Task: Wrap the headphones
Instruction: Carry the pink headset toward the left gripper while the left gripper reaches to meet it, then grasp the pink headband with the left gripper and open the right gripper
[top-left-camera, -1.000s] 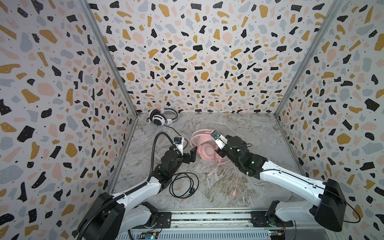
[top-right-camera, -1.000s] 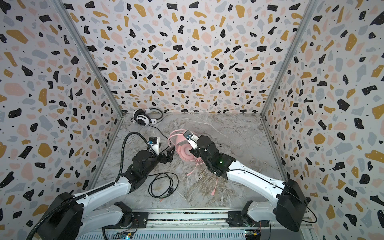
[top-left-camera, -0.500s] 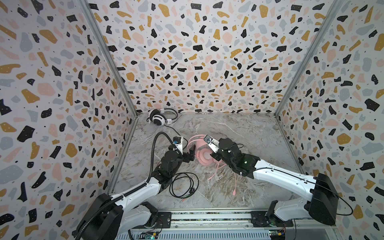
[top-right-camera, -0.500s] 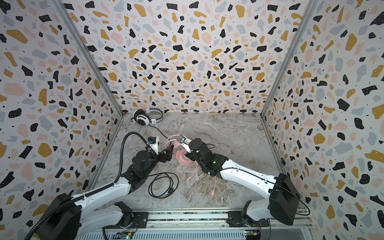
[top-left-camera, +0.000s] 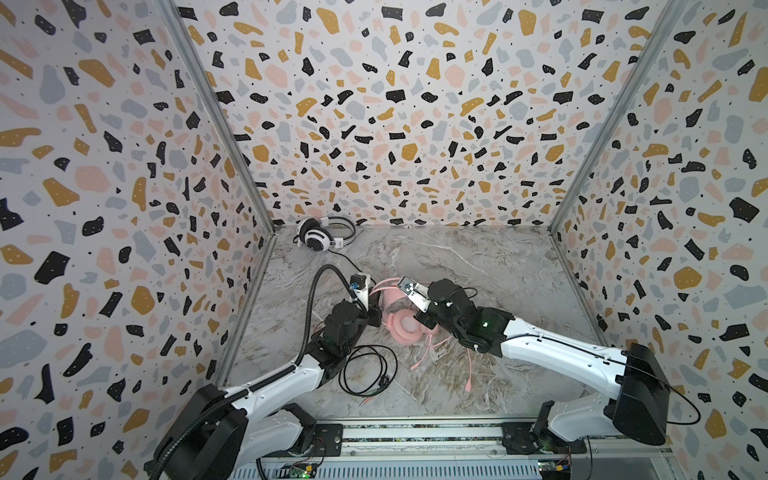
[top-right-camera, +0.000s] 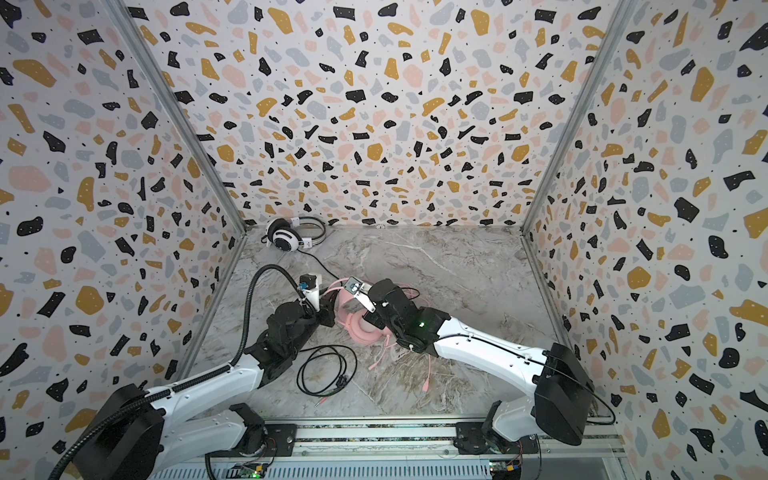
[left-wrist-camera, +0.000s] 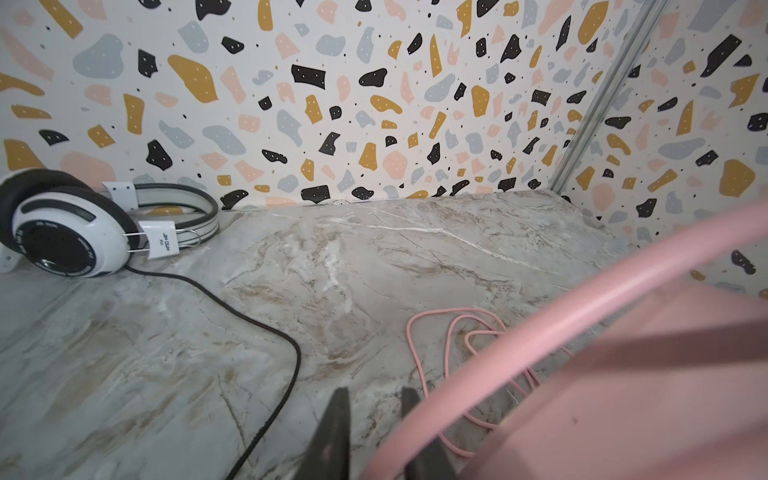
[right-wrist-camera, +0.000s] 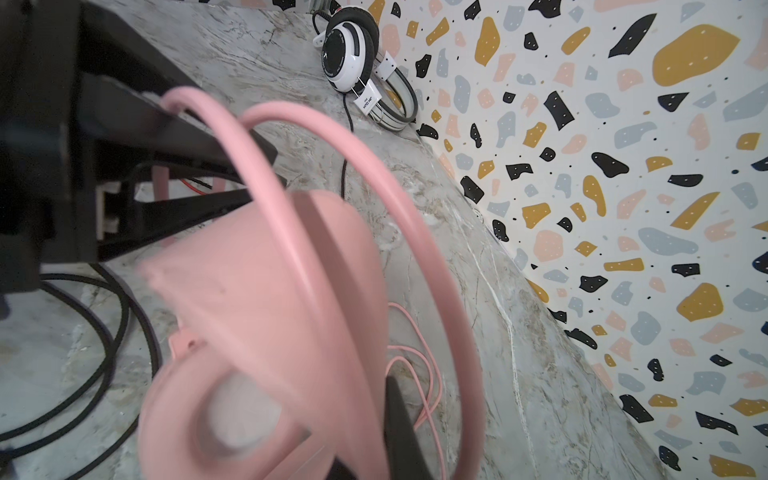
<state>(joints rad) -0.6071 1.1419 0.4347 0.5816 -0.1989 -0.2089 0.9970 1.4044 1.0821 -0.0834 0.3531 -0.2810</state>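
Marble-look tabletop (top-left-camera: 457, 266); terrazzo-pattern walls (top-left-camera: 395, 124) three sides; metal rail (top-left-camera: 415, 435) front.

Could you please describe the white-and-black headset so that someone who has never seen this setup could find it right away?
Start at the far left corner of the marble tabletop, where two speckled walls meet. The white-and-black headset lies there, its thin black cable trailing toward the middle. Unlike the pink headset in the middle, it has white cups with black centres.
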